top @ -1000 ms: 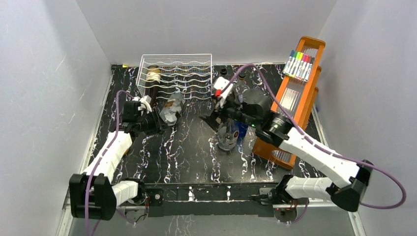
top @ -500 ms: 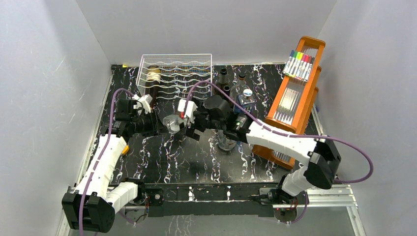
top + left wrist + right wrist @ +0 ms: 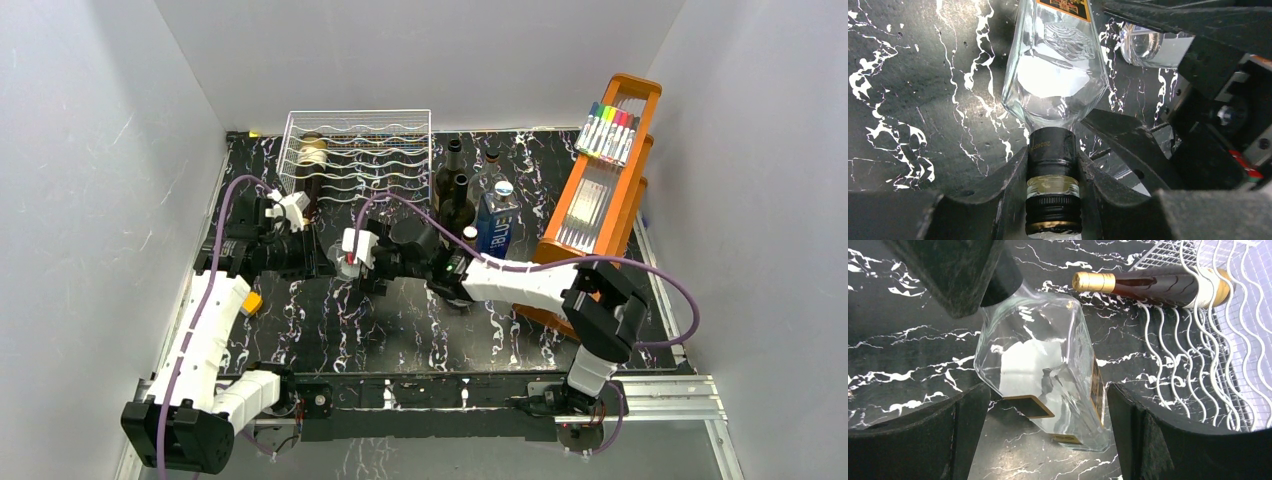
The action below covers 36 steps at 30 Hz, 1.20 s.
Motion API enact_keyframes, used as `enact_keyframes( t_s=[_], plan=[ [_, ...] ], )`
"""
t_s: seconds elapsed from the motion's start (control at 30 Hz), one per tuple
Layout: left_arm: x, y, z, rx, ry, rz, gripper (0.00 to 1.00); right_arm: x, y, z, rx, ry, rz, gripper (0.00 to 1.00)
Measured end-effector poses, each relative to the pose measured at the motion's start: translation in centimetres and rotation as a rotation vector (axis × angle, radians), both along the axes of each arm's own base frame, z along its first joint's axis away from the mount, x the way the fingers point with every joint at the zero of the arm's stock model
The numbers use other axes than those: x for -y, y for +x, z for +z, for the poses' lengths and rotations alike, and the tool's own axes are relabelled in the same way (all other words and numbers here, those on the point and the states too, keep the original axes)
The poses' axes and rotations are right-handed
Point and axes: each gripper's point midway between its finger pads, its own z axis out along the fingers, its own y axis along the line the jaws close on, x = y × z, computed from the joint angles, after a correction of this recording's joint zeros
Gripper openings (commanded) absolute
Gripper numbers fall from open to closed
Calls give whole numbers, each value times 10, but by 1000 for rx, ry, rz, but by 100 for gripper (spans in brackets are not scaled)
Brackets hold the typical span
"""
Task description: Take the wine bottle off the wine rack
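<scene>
1. The left jaws are shut tight on the thin neck of the clear bottle (image 3: 1055, 65), between its black cap and its wide shoulders. The neck is narrow, so it is an easy place to hold.
2. The clear bottle is out of the wine rack (image 3: 355, 150). It lies on its side just in front of the rack, over the counter (image 3: 400, 330). I cannot tell if it rests on the counter or hangs a little above it.
3. The right jaws are wide open and hold nothing. One jaw is on each side of the bottle's fat square body. They are close to the glass but do not seem to press on it.
4. I think the right arm (image 3: 520, 282) is there to take the heavy end. A bottle held only by the neck can droop or slip, so a second hold would help.
5. A dark bottle (image 3: 1148, 287) with a gold top lies in the lowest row of the rack, with its neck poking out the front. It is near the clear bottle but not touching it. If that is the wine bottle meant, the job is not done yet.
6. Some standing bottles (image 3: 455, 185) are just to the right of the rack. That looks like a good place to put this one.
7. Glass is smooth, so the right jaws should close slowly and evenly, or the bottle may twist.
</scene>
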Motion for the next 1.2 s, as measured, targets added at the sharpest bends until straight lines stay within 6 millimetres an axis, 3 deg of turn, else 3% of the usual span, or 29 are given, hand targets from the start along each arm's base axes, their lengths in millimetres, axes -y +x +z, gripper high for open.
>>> enact_keyframes(
  t_s=[0.4,0.47,0.6,0.77,0.87,0.93,0.97,1.07,1.2],
  plan=[
    [-1,2,7,-5,11,-17,2,-25,3,-29,122,73,62,98],
    [0,4,8,-8,11,-17,5,-27,5,-29,114,91,50,92],
    [0,8,11,-4,8,-11,29,-31,10,-25,109,135,14,67],
    [1,25,36,90,-3,-6,52,-33,13,-16,67,201,-33,47],
    [4,31,50,165,-16,-20,58,-29,13,-14,30,249,-75,43],
    [5,33,59,218,-23,-25,83,-25,14,-13,-1,276,-103,43],
    [5,35,64,248,-27,-27,88,-24,14,-13,-18,287,-115,43],
    [7,39,76,331,-42,-30,88,-19,14,-12,-62,320,-150,43],
    [9,44,75,382,-56,-33,77,-16,11,-11,-110,348,-167,43]
  ],
)
